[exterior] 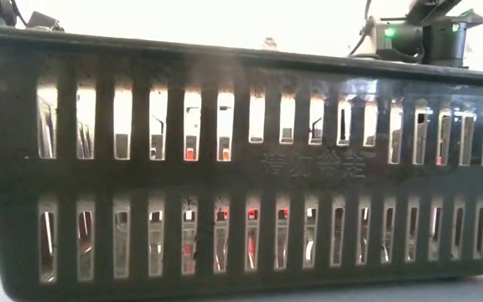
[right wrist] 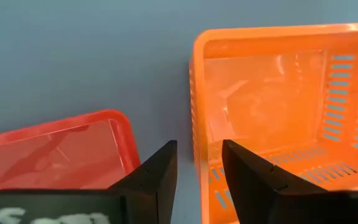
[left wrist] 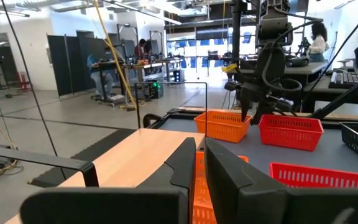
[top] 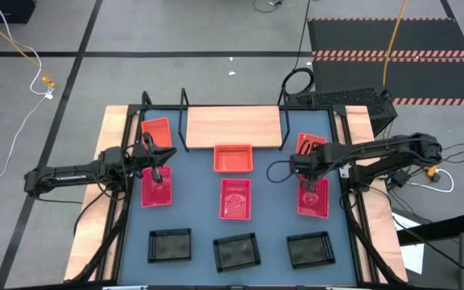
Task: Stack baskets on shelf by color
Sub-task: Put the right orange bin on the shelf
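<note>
Three orange baskets are in the high view: the left one [top: 156, 133] beside the shelf's end loop, the middle one [top: 233, 158] below the wooden shelf [top: 232, 126], and the right one [top: 306, 145]. Three red baskets [top: 234, 198] form the middle row and three black ones [top: 237, 251] the near row. My left gripper [left wrist: 200, 163] is level and nearly shut, at the left orange basket's near edge. My right gripper [right wrist: 199, 158] is open and points down. Its fingers stand on either side of the right orange basket's wall [right wrist: 197, 112], next to a red basket [right wrist: 61, 149]. My left gripper holds nothing, and orange plastic [left wrist: 198, 183] shows through the narrow gap between its fingers, which come level from the table's left. This is part of the middle orange basket, beyond the fingers. The left orange basket looks tilted in the high view.
The shelf's black wire end loops [top: 145, 101] stand beside the left orange basket, and one bar [left wrist: 48, 167] is close to my left gripper. A black basket's slotted wall [exterior: 241, 168] fills the low view. People and desks show in the room beyond the table.
</note>
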`<state>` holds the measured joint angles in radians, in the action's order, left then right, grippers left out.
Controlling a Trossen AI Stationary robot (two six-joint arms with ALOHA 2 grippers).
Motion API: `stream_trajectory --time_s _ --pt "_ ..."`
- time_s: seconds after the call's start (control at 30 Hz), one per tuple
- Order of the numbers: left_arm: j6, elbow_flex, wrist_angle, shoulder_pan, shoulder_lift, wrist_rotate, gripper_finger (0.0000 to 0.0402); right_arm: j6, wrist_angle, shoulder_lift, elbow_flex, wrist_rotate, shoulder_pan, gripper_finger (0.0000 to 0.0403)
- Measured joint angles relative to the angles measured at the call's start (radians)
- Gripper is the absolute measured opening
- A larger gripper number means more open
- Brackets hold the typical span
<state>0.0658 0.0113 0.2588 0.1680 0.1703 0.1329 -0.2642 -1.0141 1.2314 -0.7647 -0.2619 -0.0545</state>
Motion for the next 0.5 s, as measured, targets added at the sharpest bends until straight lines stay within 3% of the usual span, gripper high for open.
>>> stream_trajectory --time_s 0.33,0.5 --pt "0.001 0.0 0.006 0.0 0.0 0.001 0.0037 -0.023 0.003 0.005 0.0 -0.047 -0.029 0.0118" --pt "0.007 0.0 0.008 0.0 0.0 0.002 0.0037 -0.023 0.045 0.005 0.003 -0.02 -0.03 0.0083"
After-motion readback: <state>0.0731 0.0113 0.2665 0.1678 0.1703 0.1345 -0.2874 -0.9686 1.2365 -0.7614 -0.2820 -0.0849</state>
